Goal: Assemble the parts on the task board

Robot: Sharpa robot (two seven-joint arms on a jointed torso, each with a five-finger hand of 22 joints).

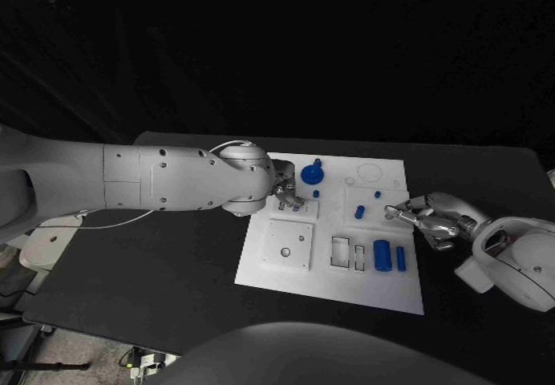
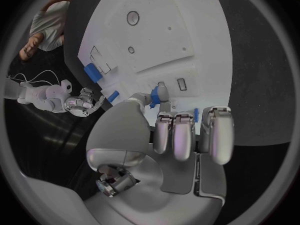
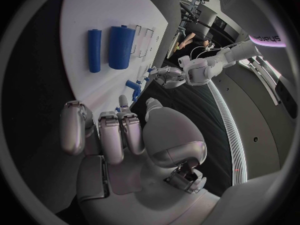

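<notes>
The white task board (image 1: 303, 269) lies in the middle of the table. A blue knob part (image 1: 312, 171) stands near its far edge, and it shows close by my left thumb in the left wrist view (image 2: 156, 96). My left hand (image 1: 289, 197) hovers over the board's far left, fingers hanging down most likely with something in them. A small blue peg (image 1: 358, 212) stands mid-board. Two blue cylinders (image 1: 382, 255) (image 1: 401, 257) lie side by side toward the right. My right hand (image 1: 422, 218) sits at the board's right edge, fingers nearly closed and holding nothing.
The board carries a square plate with a hole (image 1: 287, 243) and rectangular slots (image 1: 342, 250). Black table (image 1: 151, 281) surrounds the board. My left arm (image 1: 162, 178) spans the table's left side. The right wrist view shows the cylinders (image 3: 120, 46) beyond my fingers (image 3: 100, 135).
</notes>
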